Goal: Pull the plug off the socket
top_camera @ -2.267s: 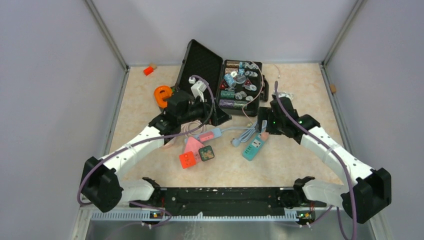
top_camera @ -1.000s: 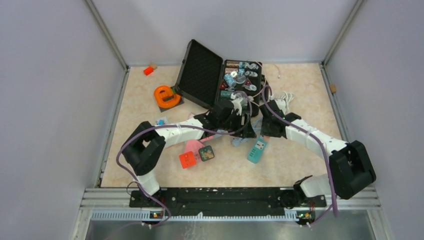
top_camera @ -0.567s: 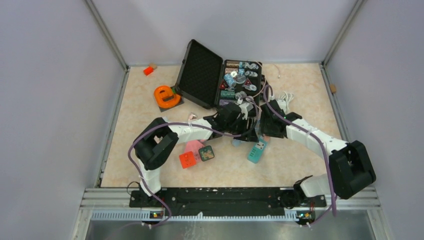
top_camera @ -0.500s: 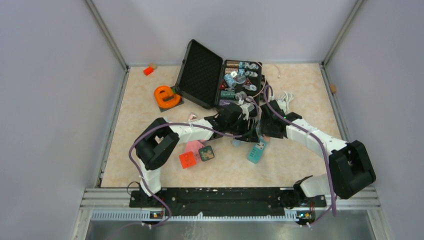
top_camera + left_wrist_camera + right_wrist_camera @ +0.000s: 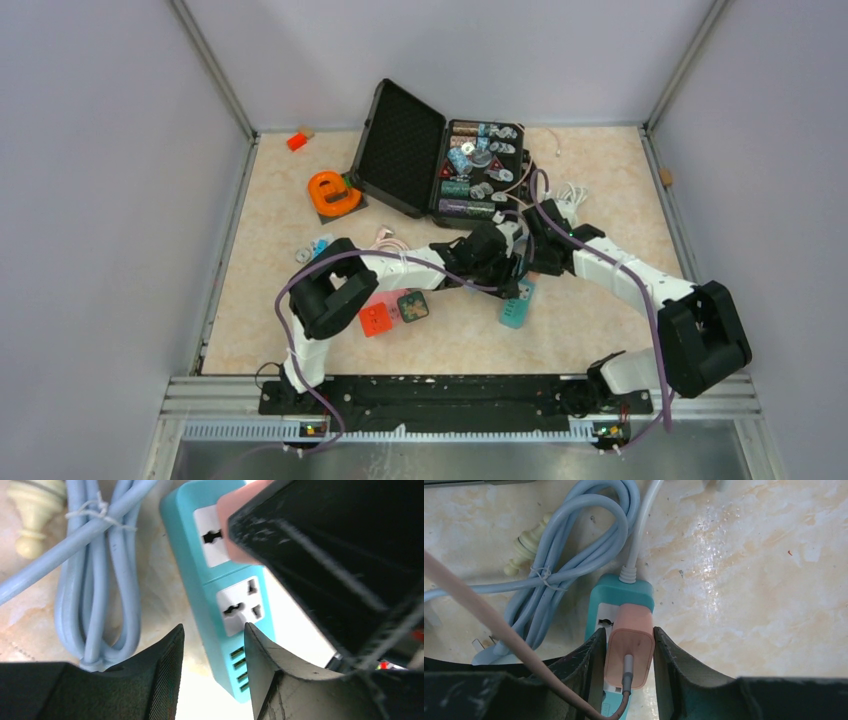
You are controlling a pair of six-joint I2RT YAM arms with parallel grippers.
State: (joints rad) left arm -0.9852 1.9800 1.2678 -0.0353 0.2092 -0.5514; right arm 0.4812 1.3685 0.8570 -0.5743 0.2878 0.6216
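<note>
A teal socket strip (image 5: 517,303) lies on the table, and a pink plug (image 5: 630,652) with a pink cord sits in one of its sockets. My right gripper (image 5: 629,630) is over the strip (image 5: 624,592) with its fingers pressed against both sides of the plug. My left gripper (image 5: 214,630) straddles the strip's (image 5: 227,625) USB end. One finger is at the strip's edge, and a gap shows at the other. In the left wrist view the plug (image 5: 235,535) peeks from under the right gripper's black body. From above, both grippers (image 5: 505,270) (image 5: 530,268) meet over the strip's far end.
A coiled pale-blue cable (image 5: 569,545) lies just left of the strip. An open black case (image 5: 400,130) with small parts stands behind. An orange object (image 5: 333,193), a red cube (image 5: 375,318) and a dark cube (image 5: 412,306) lie to the left. White cable (image 5: 570,192) lies at the right.
My left arm has swung right, away from the case, onto the strip, with its jaws narrowing. My right gripper closed on the plug. The strip shifted slightly.
</note>
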